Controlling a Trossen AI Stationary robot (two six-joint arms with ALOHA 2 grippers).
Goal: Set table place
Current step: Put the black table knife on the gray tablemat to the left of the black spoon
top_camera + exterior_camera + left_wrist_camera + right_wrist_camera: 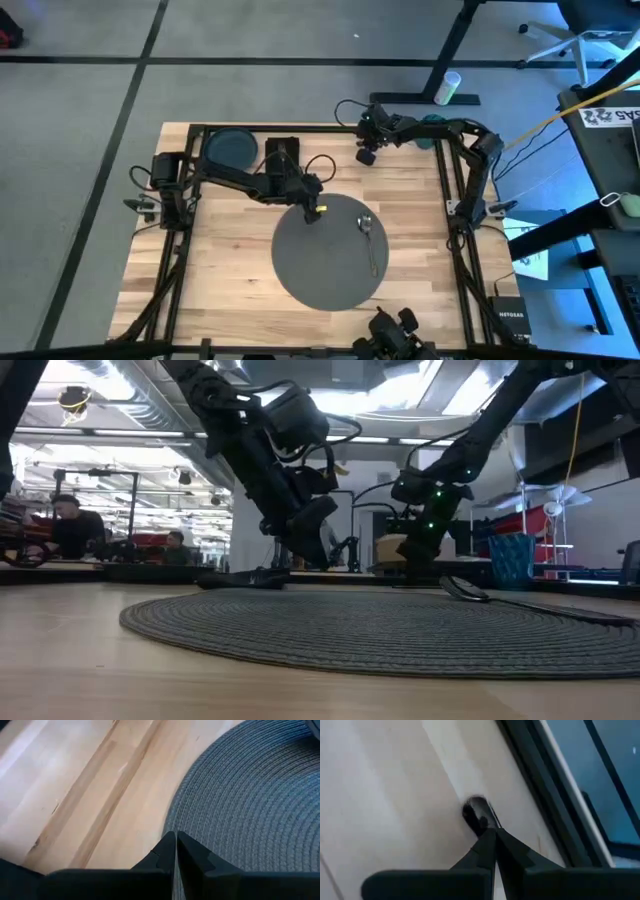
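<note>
Black fingers (176,851) of your left gripper (312,212) are pressing together with nothing between them, and you are looking at them hanging right over the rim of the large flat round dark-grey woven placemat (333,249), on the side nearest the far-left corner of the table. The left wrist view is showing their tips meeting just where the weave gives way to bare wood. The left arm is reaching in from the left edge of the rectangular pale butcher-block wooden table (230,260).

Your right gripper (366,152) is also sitting with its fingers (492,845) pressed together and empty, close to the far edge of the table beside the black frame rail, well apart from the placemat. In the right wrist view a small dark rounded thing is lying just beyond the tips; what it is cannot be told.

You are seeing the placemat lying flat around the middle of the table, toward the near edge. A silver metal spoon (369,238) is resting on its right part. A round dark blue-grey plate (231,148) is sitting by the far-left corner, with a black rectangular napkin (281,150) just beside it.
</note>
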